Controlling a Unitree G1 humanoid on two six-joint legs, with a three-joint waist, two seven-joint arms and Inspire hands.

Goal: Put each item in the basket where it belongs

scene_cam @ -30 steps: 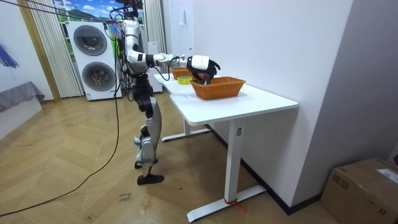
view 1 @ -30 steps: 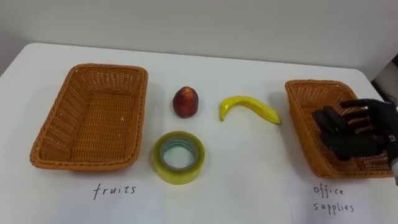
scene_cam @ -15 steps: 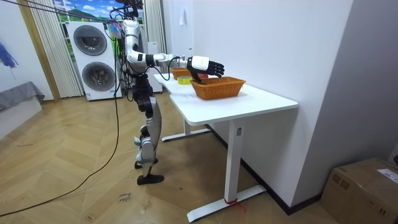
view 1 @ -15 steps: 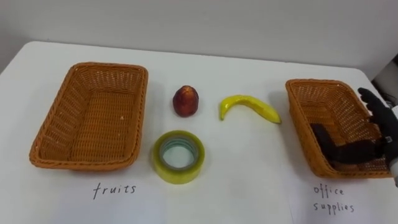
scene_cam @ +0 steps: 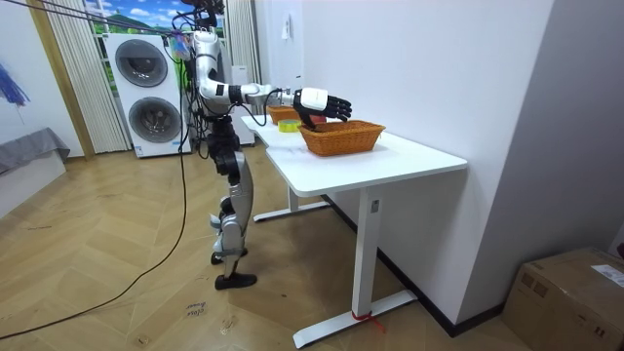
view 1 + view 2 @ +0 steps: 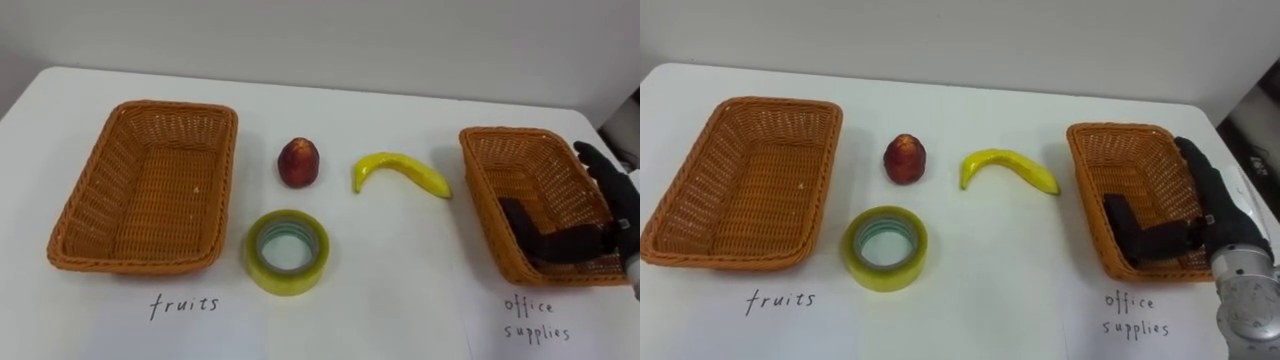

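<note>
The robot stands at the edge of a white table (image 6: 400,300), its right arm stretched out over it. The right hand (image 6: 1212,205) hovers above the right side of the rectangular brown wicker basket on the right (image 6: 480,180), fingers straight and spread, holding nothing. A dark shape (image 6: 545,243) lies across the near part of this basket, reaching to the hand; I cannot tell whether it is the thumb or an object. A matching wicker basket (image 6: 90,190) stands at the left. Between the baskets, a round red fruit (image 6: 299,163) and a curved yellow banana (image 6: 400,172) lie on the table side by side, apart. A yellow-green roll of tape (image 6: 285,283) lies flat, nearer than the fruit.
</note>
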